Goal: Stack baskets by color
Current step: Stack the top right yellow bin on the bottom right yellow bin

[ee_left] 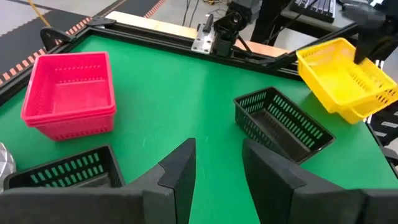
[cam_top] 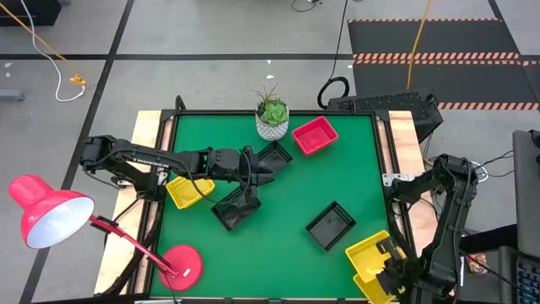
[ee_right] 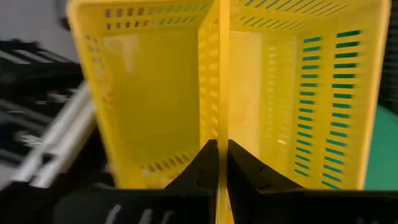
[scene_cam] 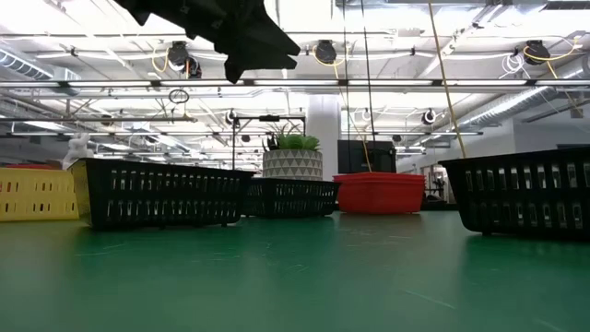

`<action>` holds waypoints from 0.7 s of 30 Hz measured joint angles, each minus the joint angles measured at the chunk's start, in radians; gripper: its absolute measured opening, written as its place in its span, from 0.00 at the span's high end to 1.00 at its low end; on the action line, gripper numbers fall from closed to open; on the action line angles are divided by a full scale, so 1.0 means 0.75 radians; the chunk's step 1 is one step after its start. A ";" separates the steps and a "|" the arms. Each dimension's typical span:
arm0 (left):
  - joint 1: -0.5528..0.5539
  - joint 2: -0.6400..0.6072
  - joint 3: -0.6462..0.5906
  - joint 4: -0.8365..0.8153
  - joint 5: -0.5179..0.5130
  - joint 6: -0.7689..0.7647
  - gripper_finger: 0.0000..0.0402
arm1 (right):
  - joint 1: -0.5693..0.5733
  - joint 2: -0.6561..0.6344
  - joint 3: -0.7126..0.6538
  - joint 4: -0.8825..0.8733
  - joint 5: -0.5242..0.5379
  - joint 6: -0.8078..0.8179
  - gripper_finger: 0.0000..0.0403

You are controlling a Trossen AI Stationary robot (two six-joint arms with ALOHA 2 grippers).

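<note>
The right gripper [ee_right: 219, 163] is pinching the thin wall of a yellow basket [cam_top: 371, 252] at the table's near right corner, partly hanging past the edge. It could slip or tip off, given so narrow a grip. The left gripper [ee_left: 217, 165] is hovering open and empty over the black baskets [cam_top: 239, 205] left of centre.

Open green bench [cam_top: 287, 253] lay near the front; black baskets [cam_top: 331, 225], the plant [cam_top: 272, 116] and lamp base [cam_top: 181, 263] crowded elsewhere.
</note>
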 joint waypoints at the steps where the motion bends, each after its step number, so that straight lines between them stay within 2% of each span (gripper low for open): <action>1: 0.000 0.000 0.000 0.000 0.000 -0.001 0.67 | 0.000 -0.001 0.008 -0.021 0.016 -0.011 0.98; 7: -0.006 0.000 0.000 0.000 0.000 -0.011 0.67 | -0.010 0.001 0.080 -0.046 -0.060 -0.017 0.98; 14: -0.006 0.000 0.000 -0.001 -0.003 -0.011 0.67 | -0.005 0.009 0.220 0.005 0.008 0.036 0.98; 21: -0.005 0.000 0.000 -0.002 -0.009 -0.012 0.67 | 0.045 0.016 0.208 0.054 -0.034 0.176 0.98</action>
